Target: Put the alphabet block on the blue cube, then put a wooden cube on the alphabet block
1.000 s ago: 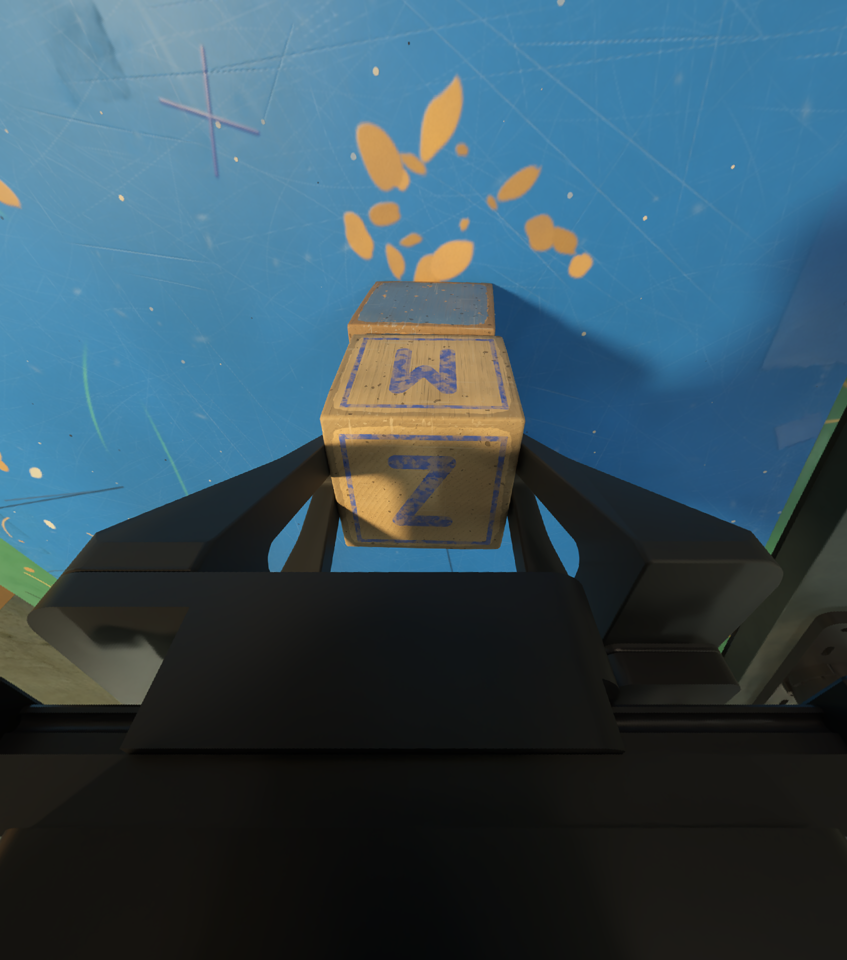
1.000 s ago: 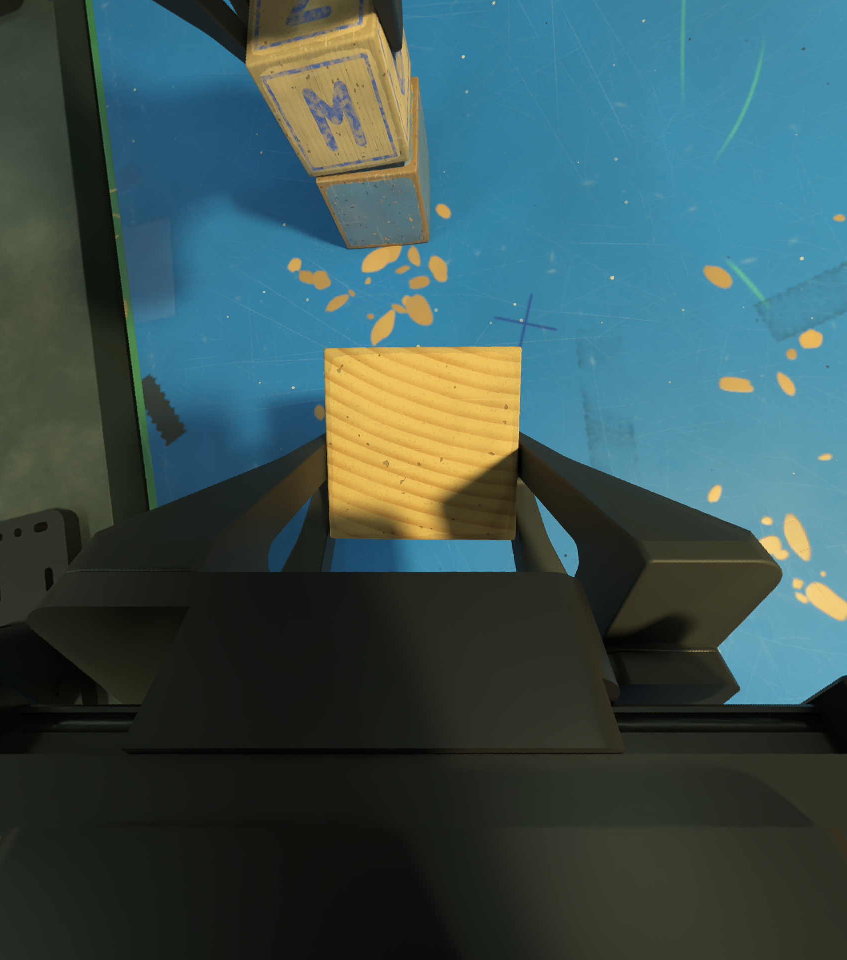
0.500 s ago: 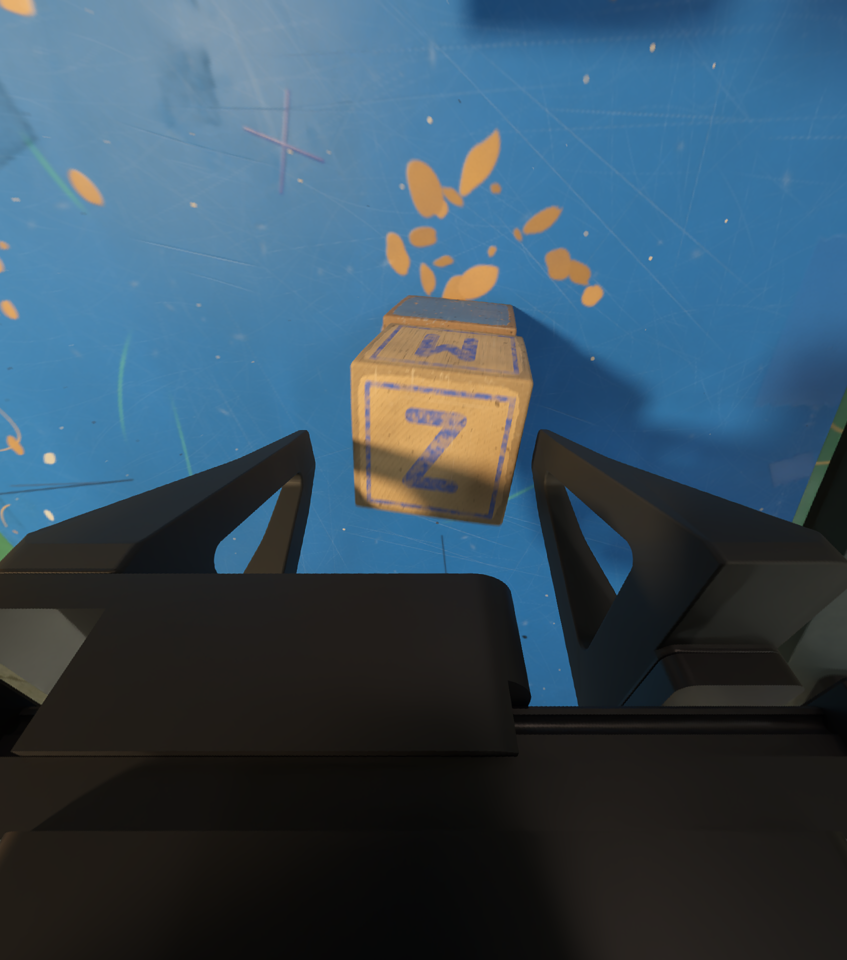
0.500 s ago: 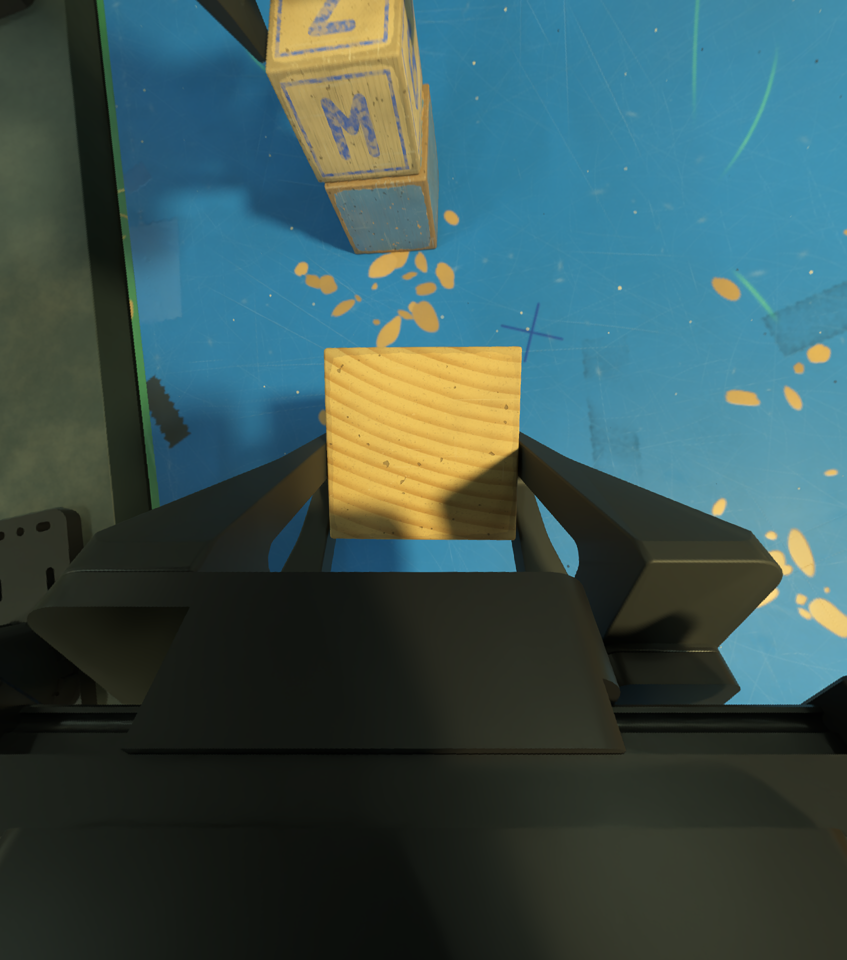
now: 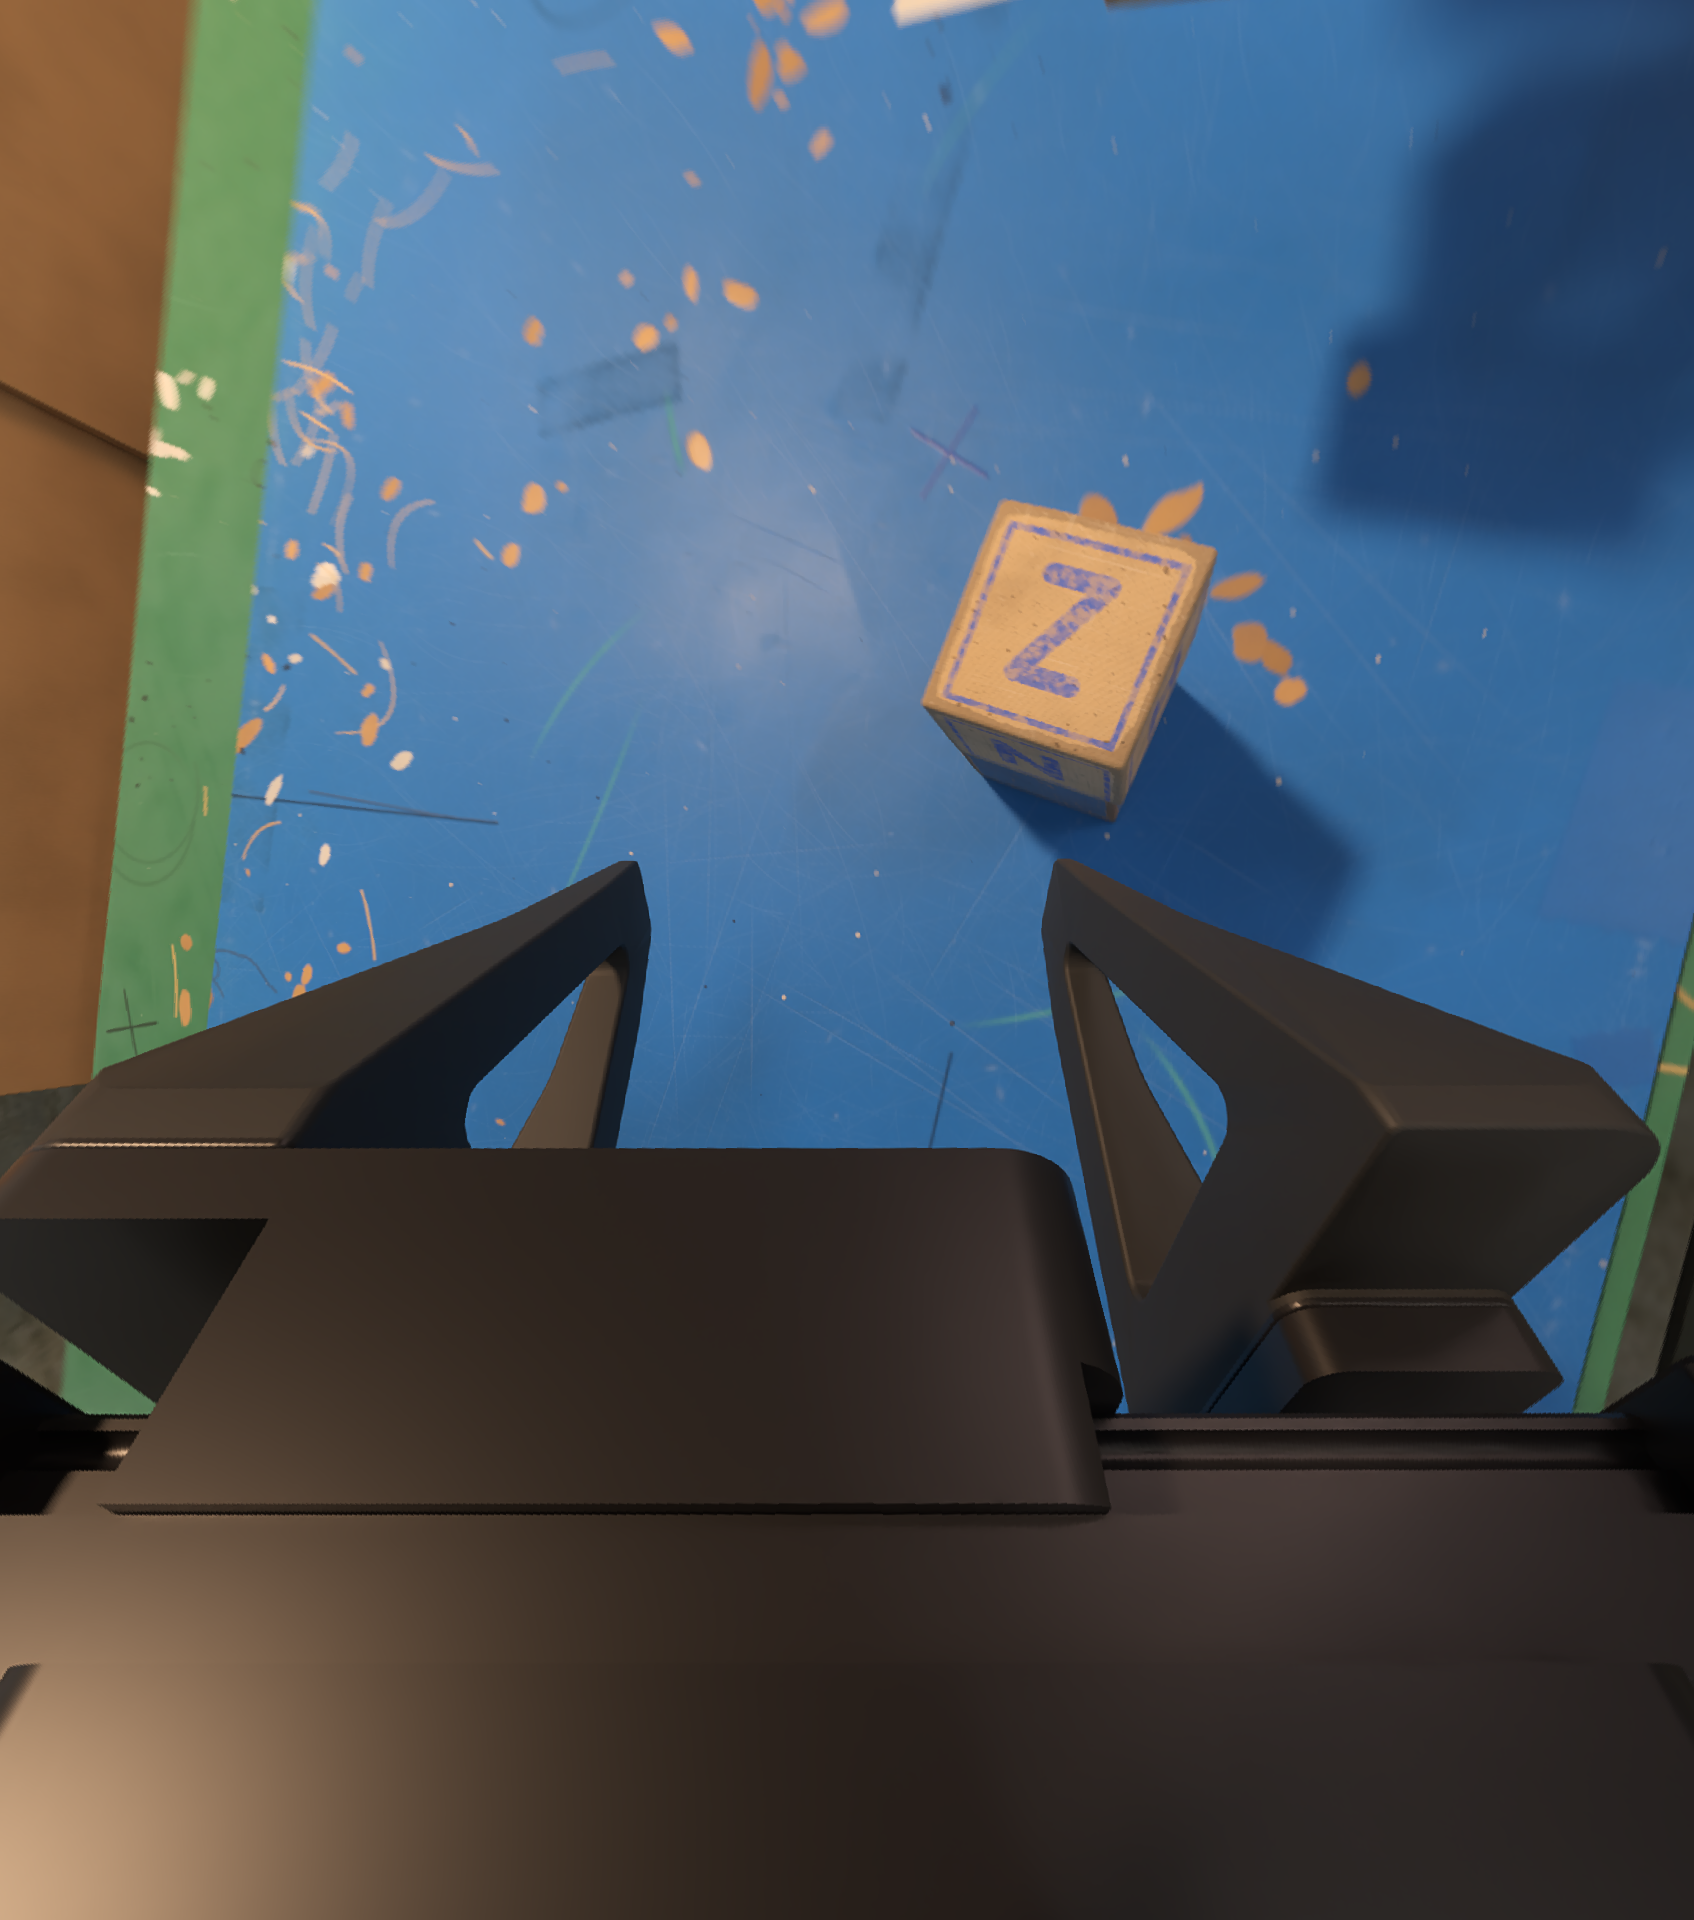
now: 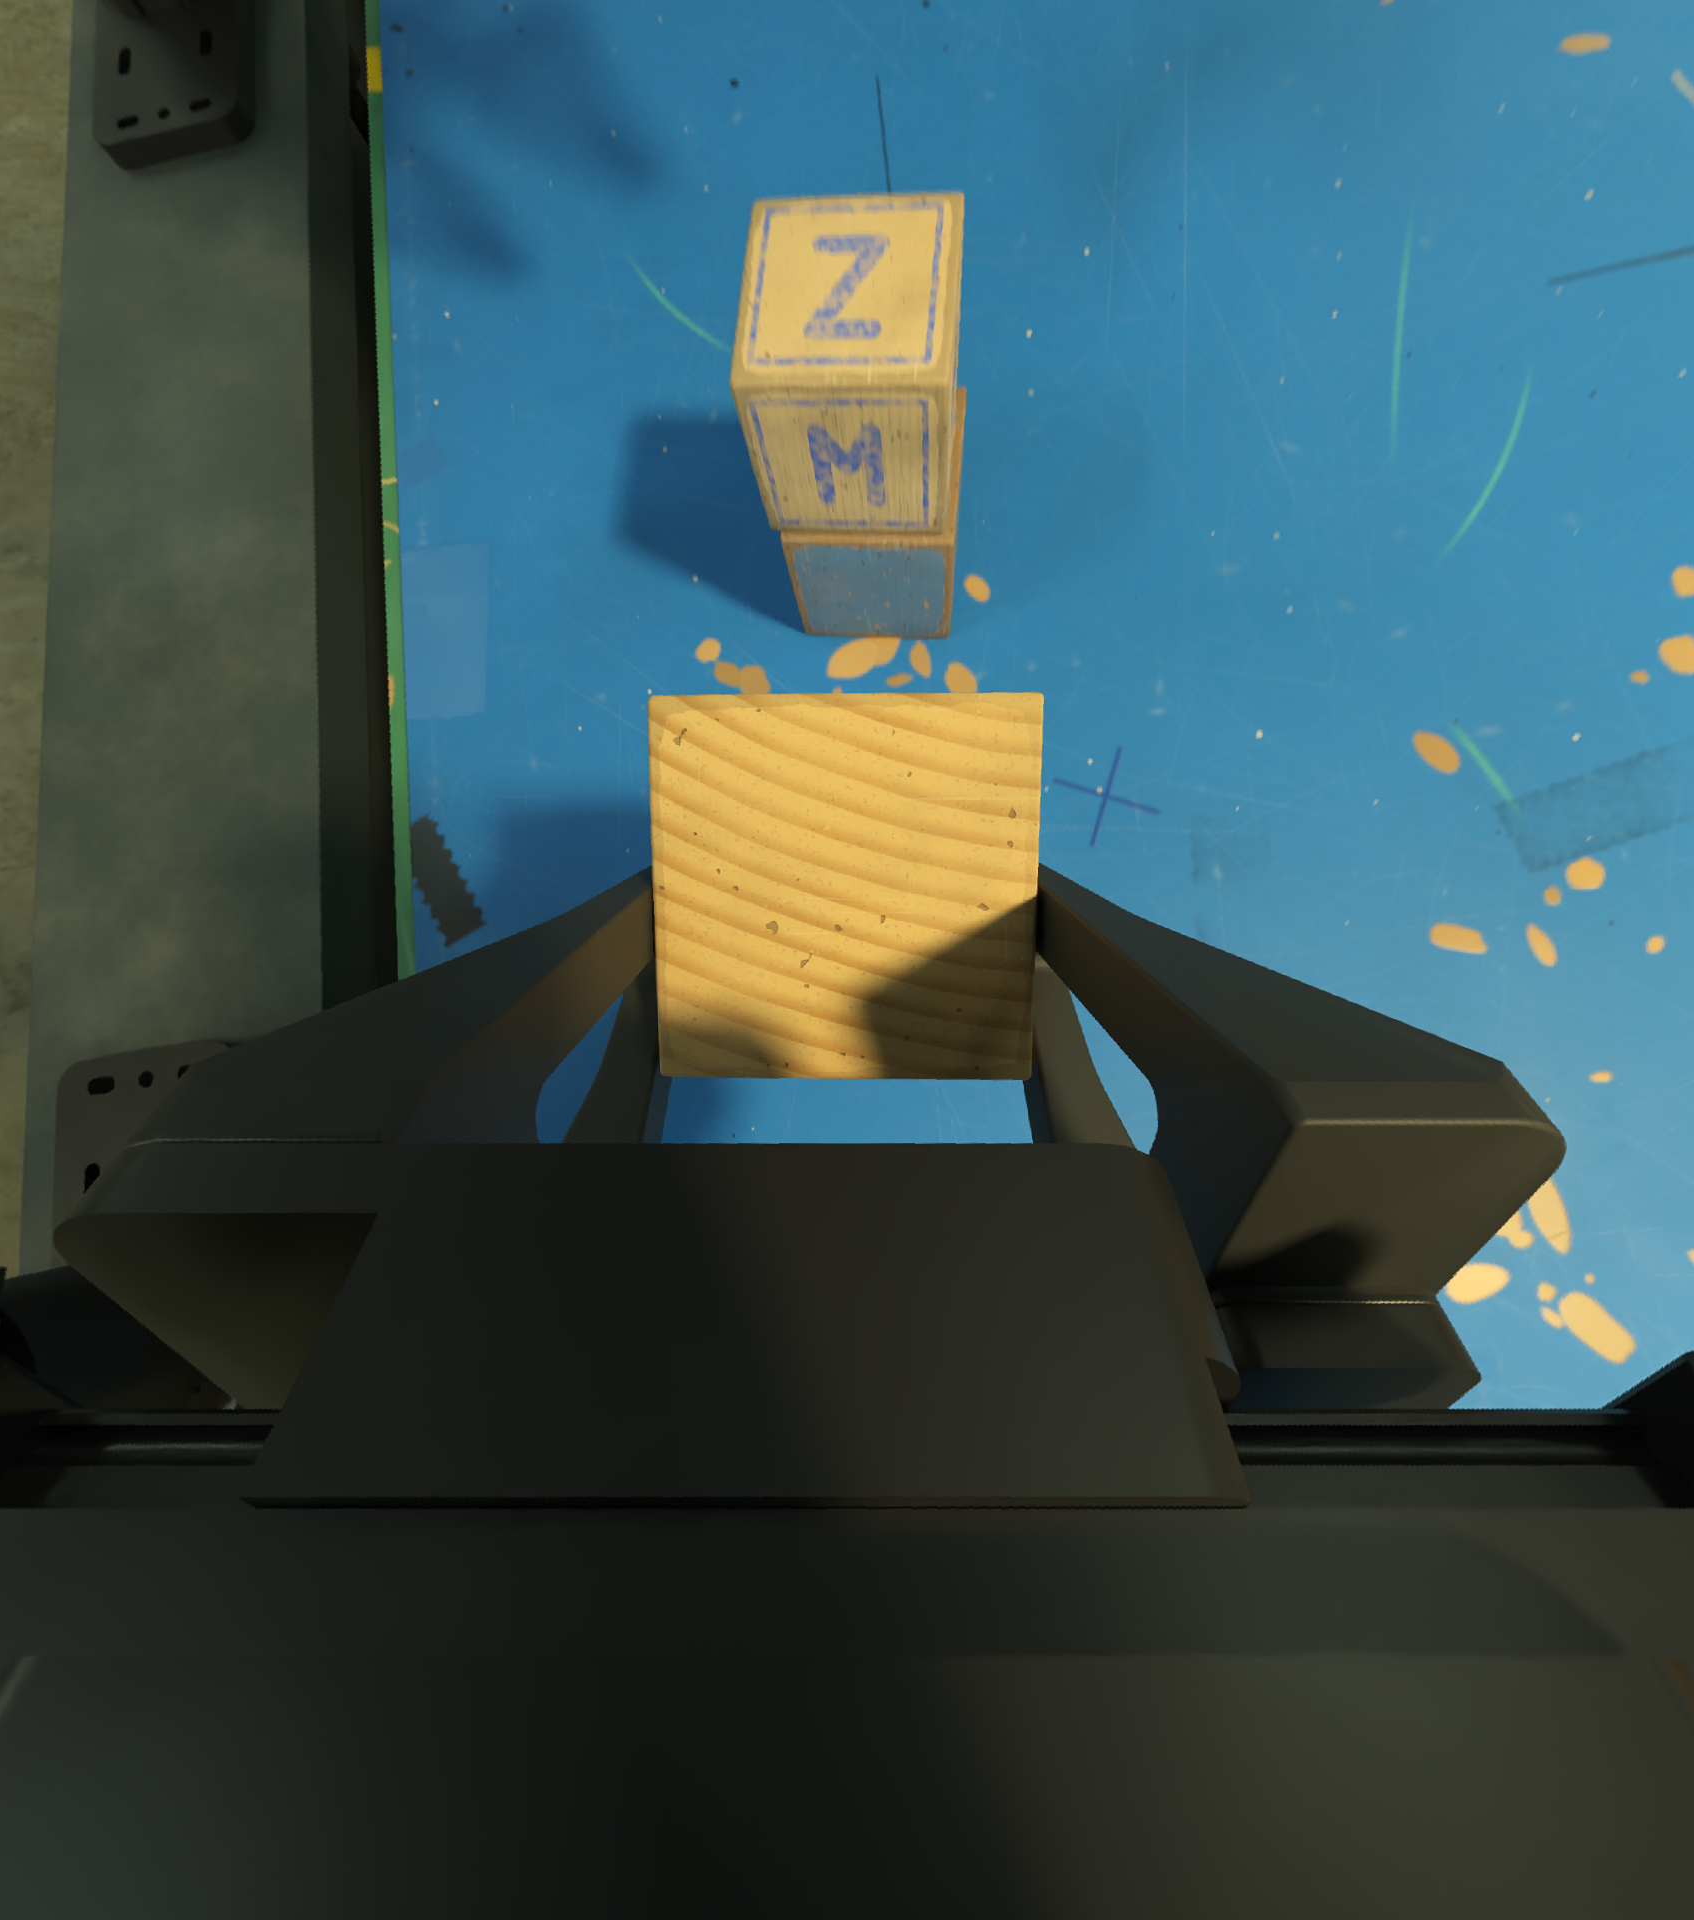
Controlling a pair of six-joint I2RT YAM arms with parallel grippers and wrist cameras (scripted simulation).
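The alphabet block, tan wood with blue letters, stands on the blue cube on the blue mat. In the left wrist view the alphabet block shows from above and hides the blue cube under it. My left gripper is open and empty, high above the mat, down-left of the stack. My right gripper is shut on a plain wooden cube and holds it above the mat, just short of the stack.
The blue mat has a green border and orange flecks. A brown surface lies beyond its left edge. In the right wrist view a grey rail with a black bracket runs along the mat's left edge.
My left gripper opened, let go of the alphabet block on the blue cube, then rose and drew back to the left. My right gripper moved closer to the stack with the wooden cube.
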